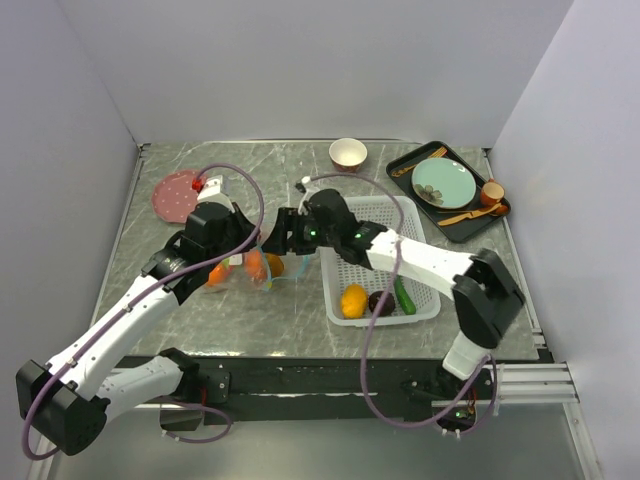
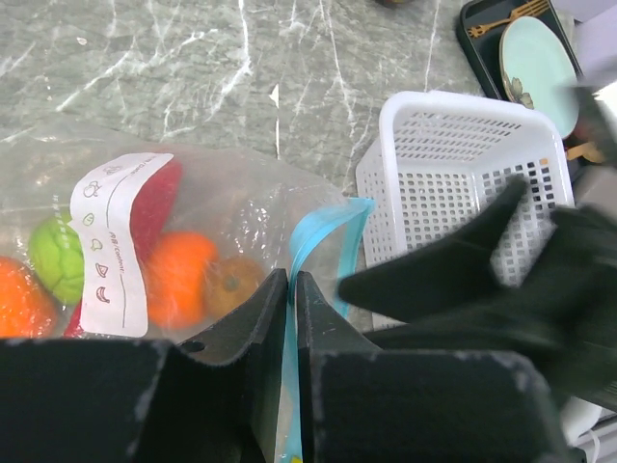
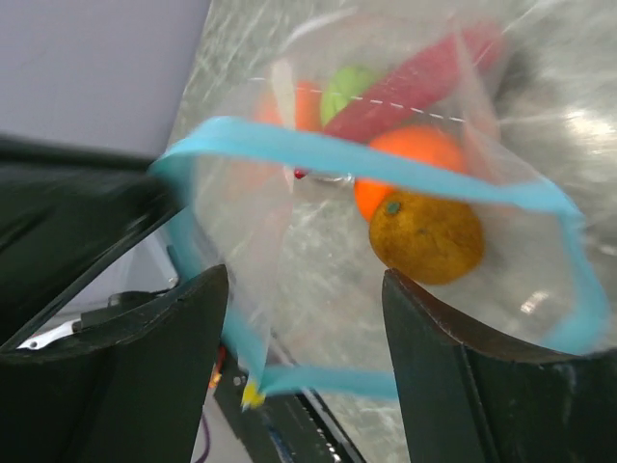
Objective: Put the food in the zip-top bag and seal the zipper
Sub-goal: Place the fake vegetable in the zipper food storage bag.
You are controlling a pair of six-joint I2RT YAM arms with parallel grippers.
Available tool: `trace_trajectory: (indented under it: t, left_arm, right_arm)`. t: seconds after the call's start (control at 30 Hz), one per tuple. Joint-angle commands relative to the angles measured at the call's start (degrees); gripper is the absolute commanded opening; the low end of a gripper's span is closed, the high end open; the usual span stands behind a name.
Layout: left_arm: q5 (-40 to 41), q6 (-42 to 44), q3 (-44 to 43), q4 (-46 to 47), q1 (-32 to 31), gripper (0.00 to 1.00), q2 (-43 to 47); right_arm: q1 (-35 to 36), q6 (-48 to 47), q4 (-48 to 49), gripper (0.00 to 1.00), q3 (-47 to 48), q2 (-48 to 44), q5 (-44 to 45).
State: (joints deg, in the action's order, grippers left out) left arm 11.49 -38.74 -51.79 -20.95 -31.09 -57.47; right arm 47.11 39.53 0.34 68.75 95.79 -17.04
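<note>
Left tool (image 2: 292, 289), lower centre, is pinched on the zipper (image 2: 328, 217); spread right tool (image 3: 301, 289) should be drawn clear unsnagged.

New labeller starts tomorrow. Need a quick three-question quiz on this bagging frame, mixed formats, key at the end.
1. True or false: the zipper of the zip-top bag is sealed.
2. Pick one: what does the left hand pinch? A) a spoon B) the zipper C) an orange
3. Fill in: the food left in the basket is the yellow fruit, the dark round fruit and the green ____.

Key
1. False: the mouth gapes wide in front of the open right hand.
2. B
3. pepper
</note>
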Motion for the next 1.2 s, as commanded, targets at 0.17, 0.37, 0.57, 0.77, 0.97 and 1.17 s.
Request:
trace_trajectory:
  t: [0.17, 0.37, 0.57, 0.77, 0.97, 1.17]
  left_arm:
    - [2.3, -0.7, -2.3, 0.3, 0.2, 0.15, 0.9]
    - [1.6, -0.9, -1.8, 0.8, 0.2, 0.15, 0.7]
    - [1.1, -0.9, -1.6, 1.0, 0.2, 0.14, 0.5]
    - [1.0, -1.1, -1.3, 0.7, 0.2, 0.14, 0.8]
    - [0.8, -1.2, -1.3, 0.9, 0.2, 0.14, 0.7]
    - [0.7, -1.2, -1.5, 0.9, 0.3, 0.14, 0.4]
  right_arm:
    - [-0.6, -3.5, -11.0, 0.76, -7.5, -14.3, 22.4]
    - [-3.6, 5.7, -17.5, 0.77, -17.1, -23.2, 36.1]
    - [-9.8, 8.7, -27.0, 0.81, -20.7, -25.8, 41.2]
    - [-16.5, 6.4, -30.1, 0.71, -22.5, -23.5, 42.7]
    - [-18.5, 4.8, -30.0, 0.65, -23.1, -20.7, 42.4]
    - [-19.6, 3.1, -28.6, 0.60, -23.2, -16.3, 40.6]
